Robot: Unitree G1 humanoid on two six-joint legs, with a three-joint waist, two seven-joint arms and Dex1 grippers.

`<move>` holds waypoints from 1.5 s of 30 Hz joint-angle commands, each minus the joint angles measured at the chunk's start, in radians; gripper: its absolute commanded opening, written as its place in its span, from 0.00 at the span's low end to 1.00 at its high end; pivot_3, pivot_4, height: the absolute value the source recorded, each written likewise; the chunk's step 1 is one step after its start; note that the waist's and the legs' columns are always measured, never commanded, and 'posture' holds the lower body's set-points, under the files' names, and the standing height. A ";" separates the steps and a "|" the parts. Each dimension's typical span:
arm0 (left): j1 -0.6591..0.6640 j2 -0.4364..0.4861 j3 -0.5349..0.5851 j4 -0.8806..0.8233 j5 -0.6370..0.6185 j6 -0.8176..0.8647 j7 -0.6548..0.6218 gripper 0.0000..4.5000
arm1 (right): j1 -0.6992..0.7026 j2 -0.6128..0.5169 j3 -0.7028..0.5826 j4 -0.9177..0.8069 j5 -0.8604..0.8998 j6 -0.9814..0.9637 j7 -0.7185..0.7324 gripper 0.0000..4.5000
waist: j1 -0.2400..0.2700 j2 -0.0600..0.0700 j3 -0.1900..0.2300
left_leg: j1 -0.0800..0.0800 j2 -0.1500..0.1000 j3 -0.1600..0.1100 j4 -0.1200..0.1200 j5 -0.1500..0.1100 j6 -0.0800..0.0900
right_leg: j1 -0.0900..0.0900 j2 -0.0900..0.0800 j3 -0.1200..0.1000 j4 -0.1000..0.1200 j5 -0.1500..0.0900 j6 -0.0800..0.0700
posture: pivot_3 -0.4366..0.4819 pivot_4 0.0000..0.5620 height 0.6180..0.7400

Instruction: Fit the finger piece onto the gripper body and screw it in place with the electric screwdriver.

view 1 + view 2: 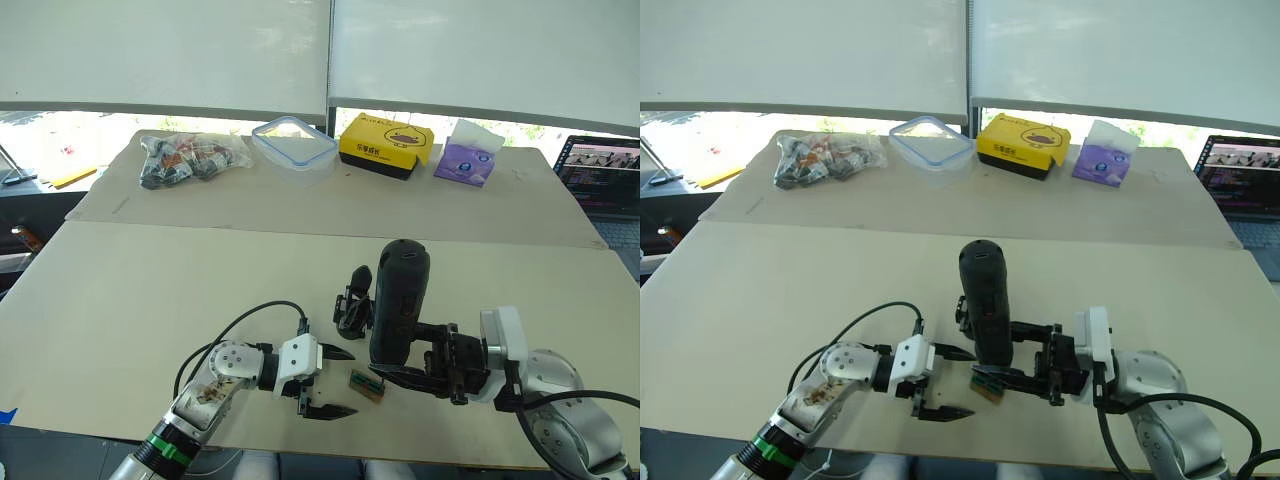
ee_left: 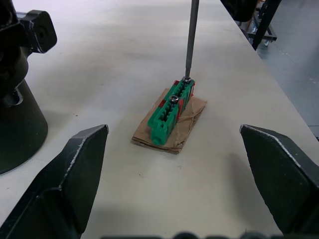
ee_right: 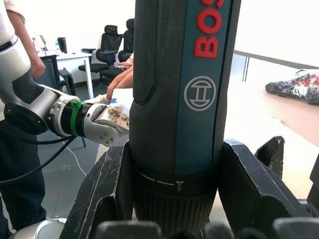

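My right gripper (image 1: 397, 362) is shut on the electric screwdriver (image 1: 400, 290), a thick black and blue tool that it holds upright. The screwdriver's thin metal bit (image 2: 191, 35) points down onto a screw at the end of a small green block (image 2: 172, 112) lying on a scrap of cardboard. The gripper body (image 1: 352, 303), black and chunky, stands on the table just behind the screwdriver. My left gripper (image 1: 330, 382) is open and empty, low over the table, facing the green block from the left. The finger piece is on the gripper body.
Along the far table stand a bag of small items (image 1: 190, 158), a clear plastic container (image 1: 294, 143), a yellow box (image 1: 386, 145) and a purple tissue pack (image 1: 467, 160). A laptop (image 1: 605, 175) sits at the far right. A person's hand (image 3: 119, 79) shows beyond my left arm.
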 commanded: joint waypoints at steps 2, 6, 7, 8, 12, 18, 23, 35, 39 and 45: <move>0.030 0.002 -0.041 0.042 0.024 0.010 -0.008 1.00 | -0.003 0.001 -0.025 -0.020 0.010 -0.035 0.009 0.43 | 0.000 0.000 0.000 | 0.000 0.000 0.000 0.000 0.000 0.000 | 0.000 0.000 0.000 0.000 0.000 0.000 | 0.48 0.27 1.00; 0.031 0.002 -0.043 0.035 0.024 0.016 -0.006 1.00 | -0.003 0.002 -0.025 -0.017 0.007 -0.038 0.011 0.43 | 0.000 0.000 0.000 | 0.000 0.000 0.000 0.000 0.000 0.000 | 0.000 0.000 0.000 0.000 0.000 0.000 | 0.48 0.27 1.00; 0.031 0.002 -0.043 0.031 0.023 0.019 -0.005 1.00 | -0.003 0.003 -0.024 -0.016 0.006 -0.039 0.013 0.43 | 0.000 0.000 0.000 | 0.000 0.000 0.000 0.000 0.000 0.000 | 0.000 0.000 0.000 0.000 0.000 0.000 | 0.48 0.27 1.00; 0.032 0.002 -0.043 0.026 0.023 0.022 -0.004 1.00 | -0.003 0.003 -0.023 -0.014 0.005 -0.041 0.014 0.43 | 0.000 0.000 0.000 | 0.000 0.000 0.000 0.000 0.000 0.000 | 0.000 0.000 0.000 0.000 0.000 0.000 | 0.48 0.27 1.00; 0.031 0.004 -0.042 0.011 0.020 0.036 -0.002 1.00 | -0.007 0.006 -0.019 -0.009 0.000 -0.044 0.016 0.43 | 0.000 0.000 0.000 | 0.000 0.000 0.000 0.000 0.000 0.000 | 0.000 0.000 0.000 0.000 0.000 0.000 | 0.48 0.27 1.00; 0.021 0.004 -0.038 0.003 0.017 0.051 -0.003 1.00 | -0.012 0.011 -0.014 0.001 -0.008 -0.054 0.020 0.43 | 0.000 0.000 0.000 | 0.000 0.000 0.000 0.000 0.000 0.000 | 0.000 0.000 0.000 0.000 0.000 0.000 | 0.48 0.27 1.00; 0.020 0.005 -0.037 0.011 0.017 0.045 -0.008 1.00 | -0.004 0.025 -0.010 0.000 -0.019 -0.062 0.021 0.43 | 0.000 0.000 0.000 | 0.000 0.000 0.000 0.000 0.000 0.000 | 0.000 0.000 0.000 0.000 0.000 0.000 | 0.48 0.27 1.00; 0.027 0.006 -0.039 0.032 0.024 0.020 -0.011 1.00 | 0.007 0.037 0.002 0.005 -0.032 -0.084 0.026 0.43 | -0.001 0.001 -0.005 | 0.000 0.000 0.000 0.000 0.000 0.000 | 0.000 0.000 0.000 0.000 -0.003 -0.006 | 0.48 0.27 1.00; 0.024 0.007 -0.039 0.023 0.023 0.027 -0.010 1.00 | 0.002 0.033 0.001 0.001 -0.027 -0.083 0.026 0.43 | -0.002 0.001 -0.006 | 0.000 0.000 0.000 0.000 0.000 0.000 | 0.000 0.000 0.000 0.000 -0.003 -0.006 | 0.48 0.27 1.00; 0.022 0.023 -0.015 0.011 0.010 0.035 -0.012 1.00 | -0.020 0.017 -0.019 -0.033 0.018 -0.050 0.016 0.43 | -0.002 0.001 -0.006 | 0.000 0.000 0.000 0.000 0.000 0.000 | 0.000 0.000 0.000 0.000 -0.003 -0.006 | 0.48 0.27 1.00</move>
